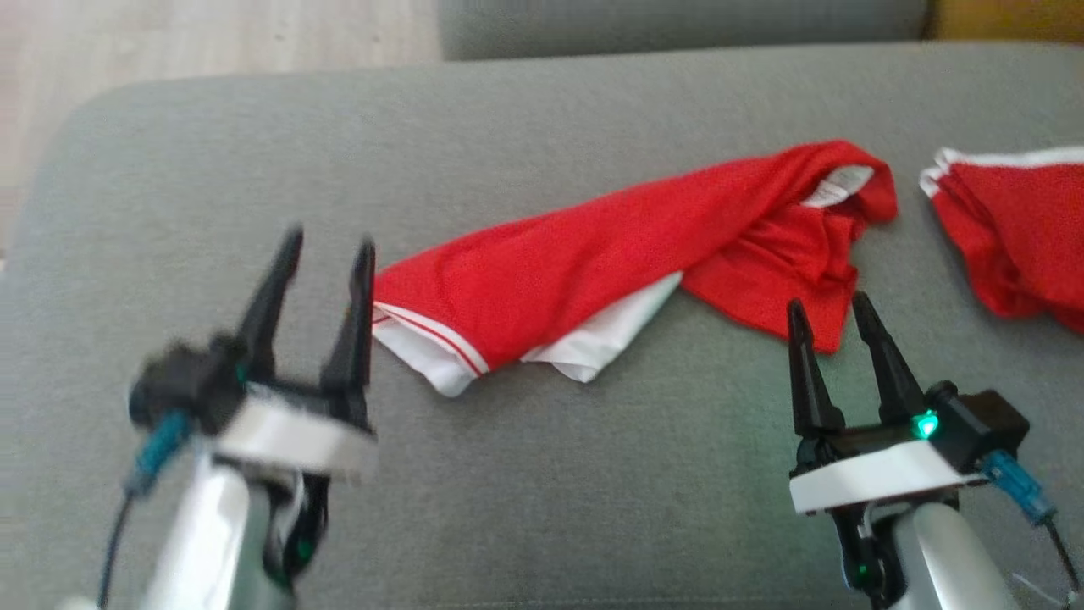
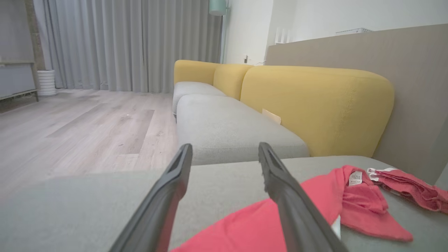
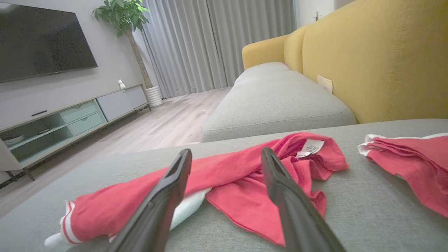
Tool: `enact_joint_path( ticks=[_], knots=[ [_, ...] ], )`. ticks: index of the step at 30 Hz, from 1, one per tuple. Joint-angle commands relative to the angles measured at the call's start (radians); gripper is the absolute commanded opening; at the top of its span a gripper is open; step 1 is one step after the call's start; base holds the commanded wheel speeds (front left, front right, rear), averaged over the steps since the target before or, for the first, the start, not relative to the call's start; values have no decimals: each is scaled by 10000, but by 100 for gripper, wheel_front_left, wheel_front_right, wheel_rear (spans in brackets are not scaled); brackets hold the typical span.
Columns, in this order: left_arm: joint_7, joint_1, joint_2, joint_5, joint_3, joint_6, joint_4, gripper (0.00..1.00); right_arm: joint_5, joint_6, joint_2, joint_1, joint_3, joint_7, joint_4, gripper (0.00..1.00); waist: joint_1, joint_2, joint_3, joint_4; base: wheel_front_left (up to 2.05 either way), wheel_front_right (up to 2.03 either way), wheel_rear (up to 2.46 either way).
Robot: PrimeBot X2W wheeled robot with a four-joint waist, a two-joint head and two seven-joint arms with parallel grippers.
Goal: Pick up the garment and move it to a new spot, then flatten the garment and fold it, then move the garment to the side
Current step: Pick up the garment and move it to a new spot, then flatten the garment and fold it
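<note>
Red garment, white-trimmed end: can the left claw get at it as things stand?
Probably yes. The left claw is open and looks close beside the white-trimmed end of the red garment, which lies on the grey cushion with nothing between them.

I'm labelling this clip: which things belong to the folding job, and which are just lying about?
Job: middle red garment, left gripper, right gripper, both open.
Lying about: second red garment at the right, television, potted plant, yellow backrest.
</note>
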Motion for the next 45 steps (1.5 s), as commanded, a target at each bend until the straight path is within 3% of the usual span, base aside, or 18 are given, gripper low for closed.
enact_joint_path(
  ticks=[1,9,15,26,34,41,42,43,45],
  knots=[
    [-51,-65,13,120,387,-11,-488,100,-63,-9,-24,-60,185,-109,-275,100,0,0,-410,425,0,0,0],
    [-51,1451,-671,204,647,44,-1071,100,-130,-9,-24,188,204,-109,-254,100,0,0,-624,900,0,0,0],
    [-51,1222,-756,318,464,-88,-1108,100,-403,-9,-24,-26,741,-1,-58,100,0,0,-378,1291,0,0,0],
    [-51,1031,-777,-34,49,-54,-857,100,-1393,-9,-24,-1078,2213,1280,1461,100,0,0,264,2265,0,0,0],
    [-51,908,-778,-219,-228,71,-795,100,-2618,-9,-24,-1789,1520,2060,3301,100,0,0,450,2851,0,0,0],
    [-51,926,-779,-298,-262,159,-836,100,-2748,-9,-24,-2202,1340,2296,4192,99,0,0,607,2786,0,0,0],
    [-51,928,-779,-301,-267,163,-837,100,-2720,-9,-24,-2277,1367,2302,4294,31,0,0,630,2742,0,0,0],
    [-51,927,-779,-301,-271,167,-837,100,-2706,-9,-24,-2349,1407,2289,4387,0,0,0,648,2695,0,0,0],
    [-51,911,-779,-293,-259,179,-838,100,-2690,-9,-24,-2477,1503,2266,4554,0,0,0,671,2578,0,0,0]
  ],
)
